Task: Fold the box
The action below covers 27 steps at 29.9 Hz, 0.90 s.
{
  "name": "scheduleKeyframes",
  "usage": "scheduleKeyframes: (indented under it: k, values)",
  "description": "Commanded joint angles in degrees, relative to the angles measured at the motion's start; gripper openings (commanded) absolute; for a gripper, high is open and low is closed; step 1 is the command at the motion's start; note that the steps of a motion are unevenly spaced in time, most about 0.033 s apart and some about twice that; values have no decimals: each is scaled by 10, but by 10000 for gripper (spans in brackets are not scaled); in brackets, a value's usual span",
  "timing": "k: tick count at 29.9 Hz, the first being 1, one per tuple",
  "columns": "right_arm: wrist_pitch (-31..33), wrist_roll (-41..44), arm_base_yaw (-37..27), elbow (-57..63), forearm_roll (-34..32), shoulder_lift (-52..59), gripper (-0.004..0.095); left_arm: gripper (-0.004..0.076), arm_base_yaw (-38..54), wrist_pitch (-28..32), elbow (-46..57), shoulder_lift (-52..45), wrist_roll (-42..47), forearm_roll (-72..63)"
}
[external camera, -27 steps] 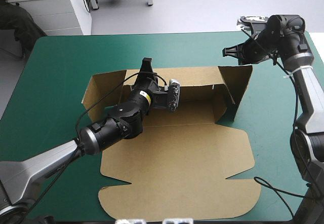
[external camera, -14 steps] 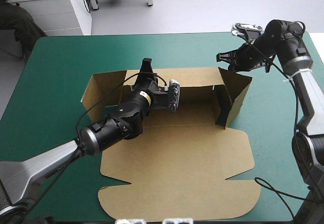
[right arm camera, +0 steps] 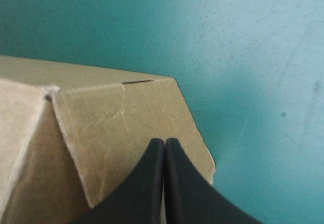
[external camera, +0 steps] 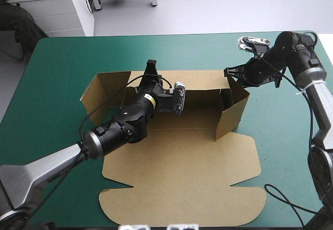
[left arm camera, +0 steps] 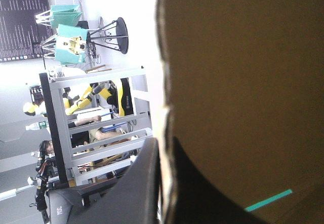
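The brown box (external camera: pixel 182 162) lies mid-way on the teal-green table (external camera: pixel 62 63), long axis left to right. The left gripper (external camera: pixel 151 65) is clamped on the raised back wall (external camera: pixel 200 79). The right gripper (external camera: pixel 229 73), fingers together, meets the right side flap (external camera: pixel 231 110) from outside (the tray lies inward, leftward).

Box (external camera: pixel 182 178) at table's (external camera: pixel 62 63) centre

Brown box (external camera: pixel 182 178), walls raised, lid flat.
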<state>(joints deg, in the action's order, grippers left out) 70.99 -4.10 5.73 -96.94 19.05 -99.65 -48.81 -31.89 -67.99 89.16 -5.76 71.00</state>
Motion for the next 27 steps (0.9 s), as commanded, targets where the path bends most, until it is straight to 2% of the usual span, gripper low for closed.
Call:
scheduleKeyframes:
  k: [1,7,11,16,19,27]
  values:
    - [7,-16,-3,7,23,47,-19,-8,-2,3,-14,-21,12,22]
    - [6,-47,-3,53,21,78,-19,-8,-2,-3,-14,-21,16,22]
    - [3,-98,-3,81,24,93,-19,-8,-2,-3,-14,-21,21,22]
    - [-87,-129,-3,138,34,140,-19,-8,-2,-3,-14,-21,24,22]
    - [-107,-169,-3,171,54,159,-19,-8,-2,-1,-14,-21,24,22]
    - [-234,-312,-3,281,175,198,-19,-8,-2,-5,-14,-21,25,22]
